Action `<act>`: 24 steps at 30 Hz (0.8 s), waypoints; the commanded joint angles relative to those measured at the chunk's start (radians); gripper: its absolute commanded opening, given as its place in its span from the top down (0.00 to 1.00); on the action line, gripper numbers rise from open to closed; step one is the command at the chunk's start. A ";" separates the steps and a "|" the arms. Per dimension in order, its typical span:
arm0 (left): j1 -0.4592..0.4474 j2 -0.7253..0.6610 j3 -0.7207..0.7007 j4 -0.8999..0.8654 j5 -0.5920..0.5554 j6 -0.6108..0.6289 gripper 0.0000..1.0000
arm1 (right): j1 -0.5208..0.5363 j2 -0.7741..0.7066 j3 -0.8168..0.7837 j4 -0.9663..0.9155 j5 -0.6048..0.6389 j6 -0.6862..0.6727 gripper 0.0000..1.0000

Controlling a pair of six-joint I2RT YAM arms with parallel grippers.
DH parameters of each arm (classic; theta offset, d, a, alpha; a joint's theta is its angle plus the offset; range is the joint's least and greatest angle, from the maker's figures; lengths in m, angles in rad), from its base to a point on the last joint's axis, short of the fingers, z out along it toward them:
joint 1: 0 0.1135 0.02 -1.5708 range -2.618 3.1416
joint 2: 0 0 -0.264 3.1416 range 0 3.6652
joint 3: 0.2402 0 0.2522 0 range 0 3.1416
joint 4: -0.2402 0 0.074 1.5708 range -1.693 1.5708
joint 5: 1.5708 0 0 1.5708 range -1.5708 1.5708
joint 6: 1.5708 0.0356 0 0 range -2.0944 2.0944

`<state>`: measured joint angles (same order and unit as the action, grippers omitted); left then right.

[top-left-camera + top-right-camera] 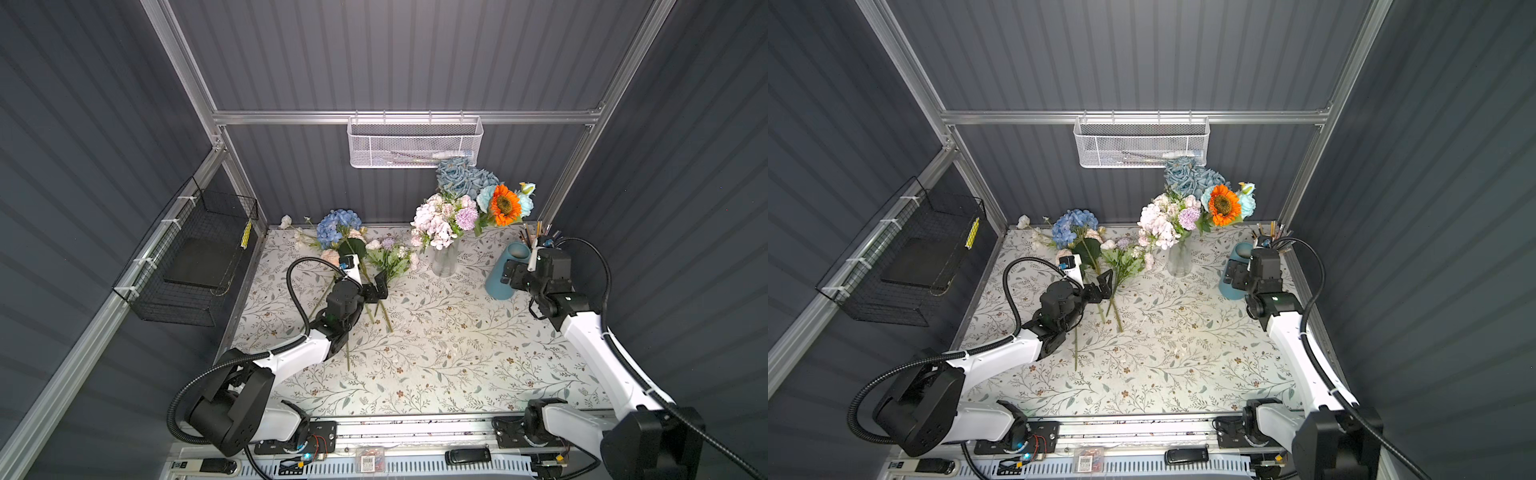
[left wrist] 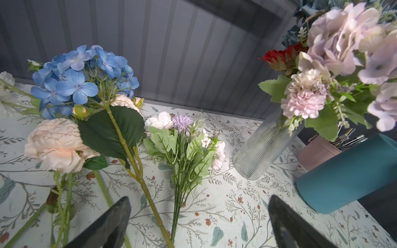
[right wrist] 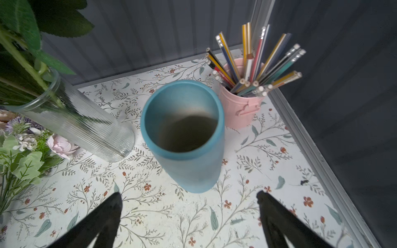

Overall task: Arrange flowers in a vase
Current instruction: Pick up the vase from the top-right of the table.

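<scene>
Several loose flowers (image 1: 390, 257), incl. a blue hydrangea (image 1: 338, 226), lie on the table (image 1: 436, 357) at far left, w/ more bunched in the glass vase (image 1: 444, 262) beside them; left gripper (image 2: 199, 197) hovers over their stems, jaws apart, and right gripper (image 3: 189, 193), jaws apart too, faces the teal vase (image 3: 182, 120).

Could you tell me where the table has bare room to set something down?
The table is bare from the glass vase to the near edge. Crowded: loose flowers far left; teal vase and pencil cup far right.
</scene>
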<state>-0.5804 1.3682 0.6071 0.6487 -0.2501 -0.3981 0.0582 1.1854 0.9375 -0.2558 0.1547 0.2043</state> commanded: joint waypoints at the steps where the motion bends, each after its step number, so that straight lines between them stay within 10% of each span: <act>1: 0.007 -0.015 0.019 -0.020 -0.014 0.004 0.00 | -0.020 0.075 0.058 0.049 -0.041 -0.035 0.01; 12: 0.007 -0.024 0.013 -0.032 -0.041 0.010 0.00 | -0.032 0.237 0.126 0.135 -0.064 -0.048 0.03; 24: 0.007 -0.040 0.002 -0.036 -0.059 -0.002 0.00 | -0.033 0.270 0.093 0.186 -0.048 -0.063 0.35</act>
<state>-0.5804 1.3521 0.6071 0.6212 -0.2886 -0.3973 0.0212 1.4479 1.0435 -0.0921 0.1169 0.1474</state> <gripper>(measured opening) 0.997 0.803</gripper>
